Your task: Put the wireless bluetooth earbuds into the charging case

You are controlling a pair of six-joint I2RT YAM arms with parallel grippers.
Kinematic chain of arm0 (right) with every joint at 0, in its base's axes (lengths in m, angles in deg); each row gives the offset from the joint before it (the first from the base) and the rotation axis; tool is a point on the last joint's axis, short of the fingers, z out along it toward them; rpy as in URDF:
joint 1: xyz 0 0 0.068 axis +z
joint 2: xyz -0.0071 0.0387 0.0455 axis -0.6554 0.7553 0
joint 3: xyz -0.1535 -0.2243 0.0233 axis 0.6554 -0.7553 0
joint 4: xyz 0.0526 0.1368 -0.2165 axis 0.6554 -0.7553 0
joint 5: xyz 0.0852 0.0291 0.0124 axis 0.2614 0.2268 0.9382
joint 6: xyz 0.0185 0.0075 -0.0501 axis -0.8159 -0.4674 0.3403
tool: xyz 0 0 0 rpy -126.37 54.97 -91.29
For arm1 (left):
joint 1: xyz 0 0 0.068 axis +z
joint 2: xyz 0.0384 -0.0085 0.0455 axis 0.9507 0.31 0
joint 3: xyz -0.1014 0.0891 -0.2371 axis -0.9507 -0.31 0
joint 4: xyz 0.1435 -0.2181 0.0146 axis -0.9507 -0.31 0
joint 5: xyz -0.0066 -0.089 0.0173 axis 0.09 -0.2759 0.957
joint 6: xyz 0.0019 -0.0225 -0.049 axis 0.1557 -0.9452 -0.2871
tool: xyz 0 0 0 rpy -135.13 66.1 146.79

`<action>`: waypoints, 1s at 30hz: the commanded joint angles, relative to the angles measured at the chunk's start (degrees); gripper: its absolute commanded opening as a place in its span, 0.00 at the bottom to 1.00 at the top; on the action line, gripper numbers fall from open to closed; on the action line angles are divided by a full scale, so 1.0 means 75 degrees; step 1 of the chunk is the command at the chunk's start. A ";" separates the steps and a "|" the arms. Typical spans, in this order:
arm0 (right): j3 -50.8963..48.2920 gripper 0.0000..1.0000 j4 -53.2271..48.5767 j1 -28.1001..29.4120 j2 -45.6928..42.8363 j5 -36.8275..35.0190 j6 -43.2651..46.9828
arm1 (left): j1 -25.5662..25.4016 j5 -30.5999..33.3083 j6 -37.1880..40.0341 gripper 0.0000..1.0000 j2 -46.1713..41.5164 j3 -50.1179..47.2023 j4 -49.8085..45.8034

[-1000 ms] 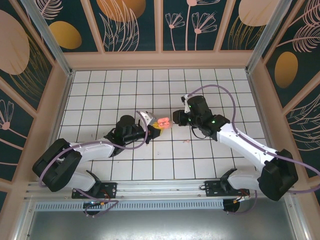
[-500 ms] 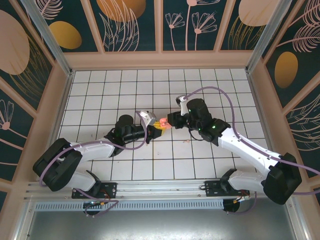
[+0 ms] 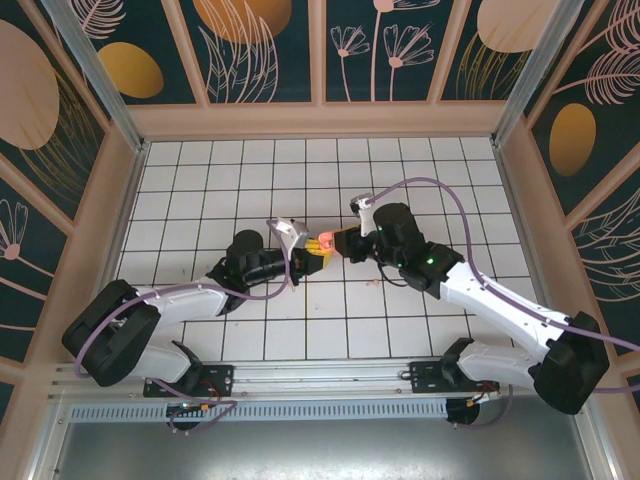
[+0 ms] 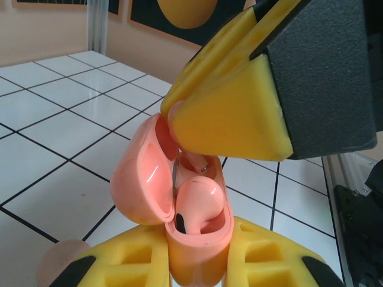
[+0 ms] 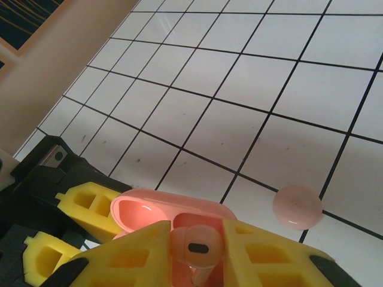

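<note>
The left gripper (image 4: 197, 266) clamps the case (image 4: 140, 185); the right gripper (image 5: 194, 257), at its 3 o'clock, pinches a light, slippery-looking earbud (image 5: 192, 245) by the head.

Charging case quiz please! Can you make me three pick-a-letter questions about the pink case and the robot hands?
1. Where is the charging case?
A. Flat on the tiles
B. Between the fingers of the left hand
C. Stuck on the wall

2. What colour are the fingers on both hands?
A. Yellow
B. Green
C. Blue

3. How is the lid of the case?
A. Shut
B. Open
C. Broken off

Answers:
1 B, the left hand pinches the case from both sides.
2 A, yellow fingers grip the case, and yellow ones hold the earbud in the right hand.
3 B, the lid is swung back and you can see inside.
</note>
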 commanded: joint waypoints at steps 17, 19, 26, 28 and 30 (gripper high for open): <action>-0.0343 0.29 0.0175 0.0373 -0.0512 -0.0283 0.0534 | -0.0050 0.0174 -0.0267 0.07 -0.0543 -0.0107 0.0686; -0.0319 0.31 0.0192 0.0372 -0.0544 -0.0066 0.0557 | -0.0050 0.0168 -0.0247 0.07 -0.0553 -0.0093 0.0674; -0.0162 0.38 0.0161 0.0370 -0.0588 0.0061 0.0529 | -0.0050 0.0159 -0.0265 0.07 -0.0555 -0.0095 0.0663; -0.0106 0.41 0.0191 0.0358 -0.0617 0.0113 0.0517 | -0.0043 0.0157 -0.0231 0.07 -0.0583 -0.0101 0.0629; -0.0045 0.45 0.0267 0.0303 -0.0660 0.0344 0.0493 | -0.0043 0.0137 -0.0184 0.07 -0.0594 -0.0101 0.0581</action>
